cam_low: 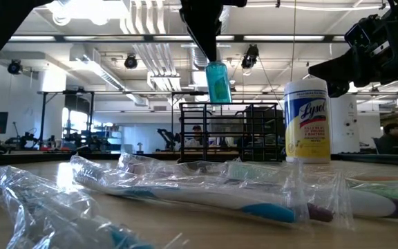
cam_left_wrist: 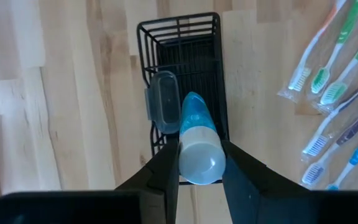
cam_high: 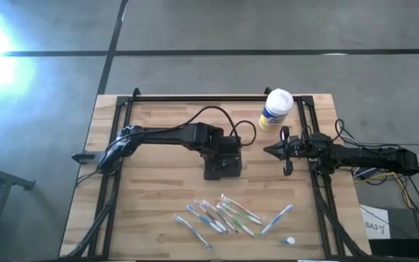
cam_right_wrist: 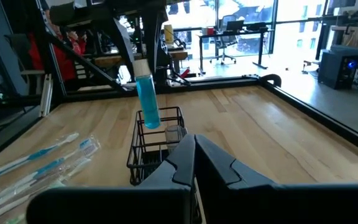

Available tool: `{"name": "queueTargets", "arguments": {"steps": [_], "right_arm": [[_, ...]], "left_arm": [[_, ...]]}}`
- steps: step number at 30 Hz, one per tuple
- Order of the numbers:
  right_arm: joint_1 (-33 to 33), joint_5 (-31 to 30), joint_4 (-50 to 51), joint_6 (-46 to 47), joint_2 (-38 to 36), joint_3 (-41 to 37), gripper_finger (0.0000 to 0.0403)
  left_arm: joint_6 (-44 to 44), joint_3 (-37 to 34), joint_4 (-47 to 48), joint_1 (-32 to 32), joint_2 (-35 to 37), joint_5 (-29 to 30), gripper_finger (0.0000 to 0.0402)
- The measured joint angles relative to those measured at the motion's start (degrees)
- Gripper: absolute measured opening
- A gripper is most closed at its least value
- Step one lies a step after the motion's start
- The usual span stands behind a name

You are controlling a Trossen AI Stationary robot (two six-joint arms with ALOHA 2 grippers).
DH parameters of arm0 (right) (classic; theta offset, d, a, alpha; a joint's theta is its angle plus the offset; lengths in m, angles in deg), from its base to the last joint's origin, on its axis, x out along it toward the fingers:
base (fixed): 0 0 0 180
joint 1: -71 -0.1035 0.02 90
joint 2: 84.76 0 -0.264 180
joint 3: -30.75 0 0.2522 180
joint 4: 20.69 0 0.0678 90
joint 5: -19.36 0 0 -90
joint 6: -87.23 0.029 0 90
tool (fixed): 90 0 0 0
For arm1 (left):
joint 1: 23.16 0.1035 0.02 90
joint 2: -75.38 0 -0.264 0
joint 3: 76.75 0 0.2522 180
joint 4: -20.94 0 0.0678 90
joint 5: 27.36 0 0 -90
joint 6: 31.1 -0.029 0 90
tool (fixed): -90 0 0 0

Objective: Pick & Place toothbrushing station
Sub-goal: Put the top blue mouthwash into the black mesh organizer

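The toothbrushing station point(cam_left_wrist: 185, 37) is a black wire holder standing on the wooden table's middle point(cam_high: 222, 169), also in the low view point(cam_low: 230, 131) and the right wrist view point(cam_right_wrist: 157, 140). A small clear box point(cam_left_wrist: 163, 109) lies inside it. My left gripper point(cam_left_wrist: 201, 180) hangs over it, shut on a teal tube point(cam_left_wrist: 194, 134) with a white cap; the tube's lower end point(cam_low: 220, 98) is about level with the holder's top rim. My right gripper point(cam_high: 275, 149) waits shut at the table's right side, touching nothing. My left gripper pinches the tube's white cap end point(cam_left_wrist: 201, 163) between its two fingers point(cam_left_wrist: 166, 180). The fingers come from above, pointing steeply down. The tube hangs below them nearly upright, flat teal end down point(cam_right_wrist: 151, 121), clear of the table and over the holder's open top.
A white-and-yellow wipes canister point(cam_high: 276, 109) stands at the far right, behind the holder. Several wrapped toothbrushes point(cam_high: 224, 215) lie spread near the table's front edge, with a small white cap-like piece point(cam_high: 289, 239) to their right. A black rail frames the table point(cam_high: 195, 97).
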Motion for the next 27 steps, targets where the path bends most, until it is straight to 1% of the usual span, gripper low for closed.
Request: {"name": "queueTargets", "arguments": {"steps": [9,21,27], "right_arm": [[0.0,0.0,0.0,0.0,0.0,0.0,0.0008],[0.0,0.0,0.0,0.0,0.0,0.0,0.0008],[0.0,0.0,0.0,0.0,0.0,0.0,0.0008]], "left_arm": [[0.3,-6.4,-4.4,0.0,0.0,0.3,0.0094],[0.2,-9.8,-7.3,-0.1,0.1,0.3,0.0094],[-0.1,-11.6,-9.3,-0.1,0.1,-1.4,0.0094]]}}
